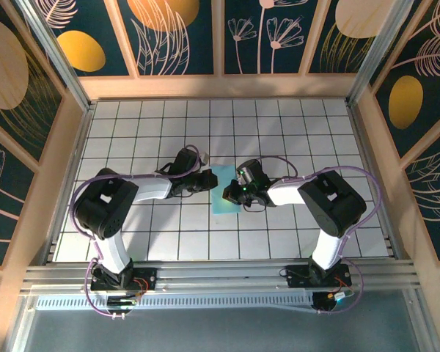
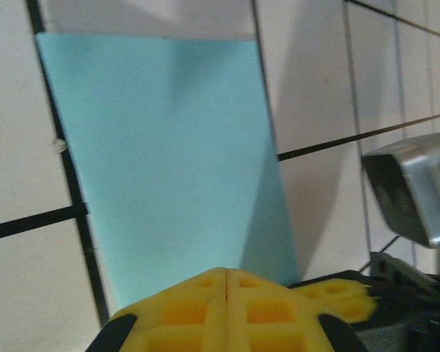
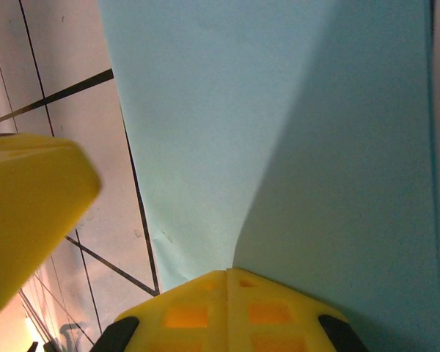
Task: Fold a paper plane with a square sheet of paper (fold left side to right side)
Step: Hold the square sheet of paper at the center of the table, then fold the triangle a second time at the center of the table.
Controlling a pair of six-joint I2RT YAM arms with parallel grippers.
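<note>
Top view: the light-cyan sheet of paper [image 1: 224,174] lies flat on the tiled table [image 1: 293,139] at mid-frame. The left gripper [image 1: 212,180] meets its left edge, the right gripper [image 1: 229,194] its lower right. Wrist views: both pairs of jaws are fully closed, tips at the paper's edge; a pinch cannot be confirmed.

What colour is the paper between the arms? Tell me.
Light cyan: the thin paper sheet, best in left wrist view.

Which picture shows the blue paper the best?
The left wrist view: the square sheet of paper shows its far edge and both side edges. The right wrist view crops the paper very closely; the top view shows the paper small and partly covered.
</note>
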